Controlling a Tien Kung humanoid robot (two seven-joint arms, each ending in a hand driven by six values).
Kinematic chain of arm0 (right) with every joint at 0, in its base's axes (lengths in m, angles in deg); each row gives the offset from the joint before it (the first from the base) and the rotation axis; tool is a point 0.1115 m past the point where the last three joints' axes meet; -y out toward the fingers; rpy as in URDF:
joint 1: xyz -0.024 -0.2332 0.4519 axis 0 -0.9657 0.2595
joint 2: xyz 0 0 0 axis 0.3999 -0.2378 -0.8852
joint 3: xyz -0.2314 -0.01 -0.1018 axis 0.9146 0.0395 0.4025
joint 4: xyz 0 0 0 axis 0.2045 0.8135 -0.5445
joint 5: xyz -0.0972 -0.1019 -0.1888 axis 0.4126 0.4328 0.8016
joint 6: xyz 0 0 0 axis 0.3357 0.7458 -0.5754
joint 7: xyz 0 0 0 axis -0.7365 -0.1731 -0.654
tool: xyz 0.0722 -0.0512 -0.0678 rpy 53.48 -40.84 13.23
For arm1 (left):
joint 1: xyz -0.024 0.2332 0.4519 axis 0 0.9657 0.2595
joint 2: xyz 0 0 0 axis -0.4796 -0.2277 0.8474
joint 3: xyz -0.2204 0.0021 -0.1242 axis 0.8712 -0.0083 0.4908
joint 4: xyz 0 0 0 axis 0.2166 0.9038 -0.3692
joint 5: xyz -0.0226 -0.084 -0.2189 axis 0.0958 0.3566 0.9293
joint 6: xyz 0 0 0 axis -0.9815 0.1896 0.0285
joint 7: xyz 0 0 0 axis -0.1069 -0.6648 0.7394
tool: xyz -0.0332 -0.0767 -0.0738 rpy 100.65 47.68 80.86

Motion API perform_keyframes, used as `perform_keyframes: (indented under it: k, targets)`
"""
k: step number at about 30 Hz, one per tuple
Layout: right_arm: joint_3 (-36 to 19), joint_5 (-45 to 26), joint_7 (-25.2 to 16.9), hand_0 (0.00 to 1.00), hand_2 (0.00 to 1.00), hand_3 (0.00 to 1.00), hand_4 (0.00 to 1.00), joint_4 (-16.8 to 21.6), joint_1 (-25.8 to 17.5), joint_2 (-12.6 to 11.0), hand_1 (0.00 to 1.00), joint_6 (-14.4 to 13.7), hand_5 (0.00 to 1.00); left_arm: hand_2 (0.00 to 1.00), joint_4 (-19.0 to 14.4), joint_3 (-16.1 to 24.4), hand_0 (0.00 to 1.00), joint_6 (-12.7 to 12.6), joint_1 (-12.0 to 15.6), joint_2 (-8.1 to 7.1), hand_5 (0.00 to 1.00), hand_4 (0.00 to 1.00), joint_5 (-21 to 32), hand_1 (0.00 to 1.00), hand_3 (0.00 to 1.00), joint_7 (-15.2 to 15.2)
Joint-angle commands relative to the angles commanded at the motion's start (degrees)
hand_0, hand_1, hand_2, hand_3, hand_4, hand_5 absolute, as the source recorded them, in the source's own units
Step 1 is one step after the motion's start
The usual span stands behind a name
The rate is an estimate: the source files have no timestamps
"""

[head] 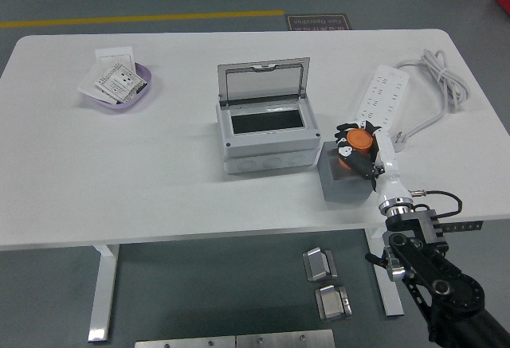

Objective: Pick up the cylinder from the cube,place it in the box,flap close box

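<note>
Head view: right hand clasped round orange cylinder, fingers curled about its sides, above grey cube; cannot tell whether cylinder clear of cube top. Box just left of cube, lid upright, open. Power strip behind hand. Purple bowl of packets far left.

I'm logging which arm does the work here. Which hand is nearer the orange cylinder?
Right. The right hand is wrapped around the orange cylinder above the grey cube. The left hand is out of view.
</note>
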Motion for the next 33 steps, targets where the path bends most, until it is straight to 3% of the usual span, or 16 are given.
perform_keyframes:
  k: [5,6,16,21,26,29,30,33]
  targets:
    - [-0.18,0.86,0.04,0.381,0.313,0.309,0.002,0.59,0.47,-0.30,0.317,-0.41,0.002,0.589,0.00,0.01,0.674,-0.03,0.02,0.01,0.398,0.640,-0.02,0.684,0.655,0.00]
    - [-0.22,1.06,0.06,0.326,0.284,0.282,0.002,0.73,0.56,-0.36,0.209,-0.50,0.002,0.589,0.00,0.04,0.677,-0.03,0.03,0.02,0.399,0.641,-0.05,0.684,0.655,-0.01]
    - [0.24,6.70,2.19,0.293,0.285,0.276,0.002,3.36,2.43,-1.87,0.192,-2.61,0.002,0.589,0.00,0.23,0.677,-0.05,0.13,0.07,0.400,0.641,-0.17,0.683,0.655,-0.09]
    - [3.22,13.85,6.56,0.306,0.289,0.271,0.002,5.47,5.74,-3.72,0.206,-4.66,0.002,0.590,0.00,0.77,0.678,-0.12,0.19,-0.09,0.396,0.639,-0.49,0.684,0.656,-0.29]
    - [8.95,22.52,12.42,0.269,0.289,0.268,0.002,4.55,11.29,-4.55,0.198,-6.15,0.002,0.591,0.00,1.63,0.678,-0.20,0.26,-0.35,0.400,0.641,-1.10,0.684,0.657,-0.59]
    - [12.49,27.88,16.10,0.269,0.289,0.268,0.002,2.74,14.87,-3.91,0.198,-5.69,0.002,0.591,0.00,2.11,0.678,-0.24,0.36,-0.56,0.400,0.641,-1.49,0.684,0.657,-0.78]
    - [13.73,29.80,17.39,0.196,0.288,0.265,0.002,1.87,16.16,-3.48,0.172,-5.13,0.002,0.592,0.00,2.34,0.678,-0.25,0.38,-0.64,0.403,0.643,-1.67,0.684,0.658,-0.88]
    - [17.05,34.62,20.74,0.196,0.288,0.265,0.002,-0.41,19.68,-2.24,0.172,-3.48,0.002,0.592,0.00,3.06,0.678,-0.30,0.46,-0.87,0.403,0.643,-2.31,0.684,0.658,-1.24]
